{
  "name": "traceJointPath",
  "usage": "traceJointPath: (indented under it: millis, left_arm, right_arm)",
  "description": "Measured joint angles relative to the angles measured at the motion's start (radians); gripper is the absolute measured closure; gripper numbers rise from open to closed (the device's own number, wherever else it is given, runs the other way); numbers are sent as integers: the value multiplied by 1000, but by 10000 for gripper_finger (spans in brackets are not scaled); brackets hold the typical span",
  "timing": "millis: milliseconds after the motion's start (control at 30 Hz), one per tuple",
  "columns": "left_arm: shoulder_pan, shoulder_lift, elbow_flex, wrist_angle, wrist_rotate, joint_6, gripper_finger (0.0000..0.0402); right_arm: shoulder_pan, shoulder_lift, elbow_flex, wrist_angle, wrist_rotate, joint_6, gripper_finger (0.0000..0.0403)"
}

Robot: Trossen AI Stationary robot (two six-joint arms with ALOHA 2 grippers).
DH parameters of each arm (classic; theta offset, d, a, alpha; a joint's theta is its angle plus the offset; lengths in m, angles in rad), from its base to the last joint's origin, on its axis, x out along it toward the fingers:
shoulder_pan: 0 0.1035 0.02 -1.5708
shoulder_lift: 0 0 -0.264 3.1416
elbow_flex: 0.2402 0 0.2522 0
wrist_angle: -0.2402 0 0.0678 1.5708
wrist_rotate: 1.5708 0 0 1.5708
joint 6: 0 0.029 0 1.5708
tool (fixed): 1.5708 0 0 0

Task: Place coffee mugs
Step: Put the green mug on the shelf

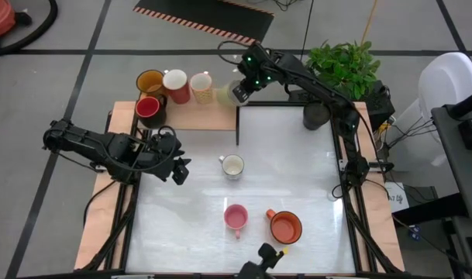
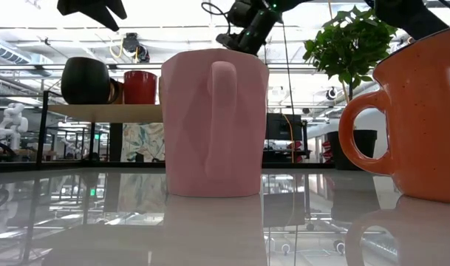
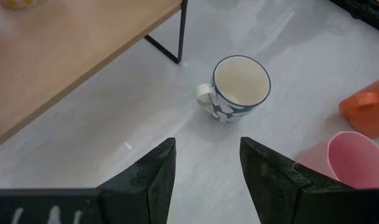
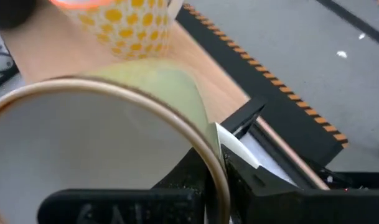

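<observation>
Right gripper [image 1: 234, 91] pinched on pale green mug's [image 4: 102, 155] rim above wooden shelf [image 1: 197, 118] edge, left gripper [image 3: 205, 174] empty, fingers apart, above table [image 1: 298, 170] near white patterned mug [image 3: 236, 87].

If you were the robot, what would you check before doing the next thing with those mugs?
1. Right gripper has a firm hold on the pale green mug: ok, fingers pinch its rim.
2. Held mug is lifted off the wooden shelf: cannot tell.
3. Yellow-dotted mug next to it has clearance: not ok, very close.
4. Left gripper is free: ok, open and empty, above the table.
5. White mug, pink mug and orange mug stand upright: ok.
</observation>
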Motion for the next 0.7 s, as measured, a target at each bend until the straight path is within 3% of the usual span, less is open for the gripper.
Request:
traceJointPath:
  millis: [700]
  left_arm:
    - [0, 0, 0, 0, 2, -3, 220]
  right_arm:
    - [27, 0, -20, 26, 6, -6, 382]
